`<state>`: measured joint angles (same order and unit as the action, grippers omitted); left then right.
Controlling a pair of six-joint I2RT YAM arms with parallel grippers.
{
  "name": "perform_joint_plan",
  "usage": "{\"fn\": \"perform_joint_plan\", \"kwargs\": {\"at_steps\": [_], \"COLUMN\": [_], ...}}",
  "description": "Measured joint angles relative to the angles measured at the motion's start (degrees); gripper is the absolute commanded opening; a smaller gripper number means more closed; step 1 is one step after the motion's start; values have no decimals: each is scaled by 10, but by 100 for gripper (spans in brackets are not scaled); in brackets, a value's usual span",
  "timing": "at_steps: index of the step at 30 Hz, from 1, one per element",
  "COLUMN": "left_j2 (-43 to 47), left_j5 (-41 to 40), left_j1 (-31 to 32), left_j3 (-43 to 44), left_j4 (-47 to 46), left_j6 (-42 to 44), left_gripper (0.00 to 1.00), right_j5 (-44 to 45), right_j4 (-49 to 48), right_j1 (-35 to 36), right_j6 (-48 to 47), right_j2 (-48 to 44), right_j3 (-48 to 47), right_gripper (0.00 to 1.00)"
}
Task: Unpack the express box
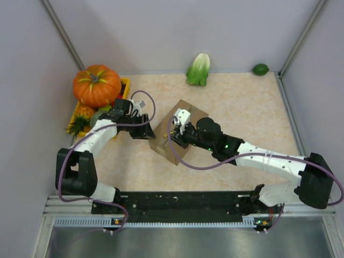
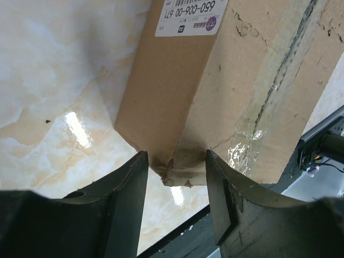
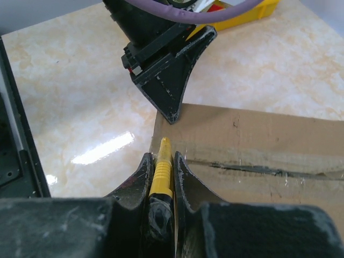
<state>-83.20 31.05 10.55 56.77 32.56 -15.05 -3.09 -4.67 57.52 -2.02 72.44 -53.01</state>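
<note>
Express box [image 1: 185,109] set askew mid-table [image 1: 252,113], met at two edges.
Its left corner is straddled by the left gripper [image 2: 176,156]; whether it is pinched cannot be told. A yellow tool [image 3: 161,174] is clenched by the right gripper [image 3: 161,157] at the box's taped seam [image 3: 242,165]. Open table lies to the box's right.

white label [image 2: 191,19] on express box [image 2: 177,107], "650-C06-00 671"
</note>
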Motion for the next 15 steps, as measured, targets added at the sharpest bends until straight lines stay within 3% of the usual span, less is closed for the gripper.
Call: {"fn": "perform_joint_plan", "kwargs": {"at_steps": [8,15], "left_j2": [-19,-20], "left_j5": [9,8], "left_j1": [0,-4], "left_j3": [14,19], "left_j4": [9,10], "left_j6": [3,6], "left_gripper": [45,29], "right_j5": [3,4], "right_j4": [-95,-160], "right_j1": [15,33], "right_j6": [-50,-59], "right_j2": [40,71], "right_j3": [30,43], "right_gripper": [0,0]}}
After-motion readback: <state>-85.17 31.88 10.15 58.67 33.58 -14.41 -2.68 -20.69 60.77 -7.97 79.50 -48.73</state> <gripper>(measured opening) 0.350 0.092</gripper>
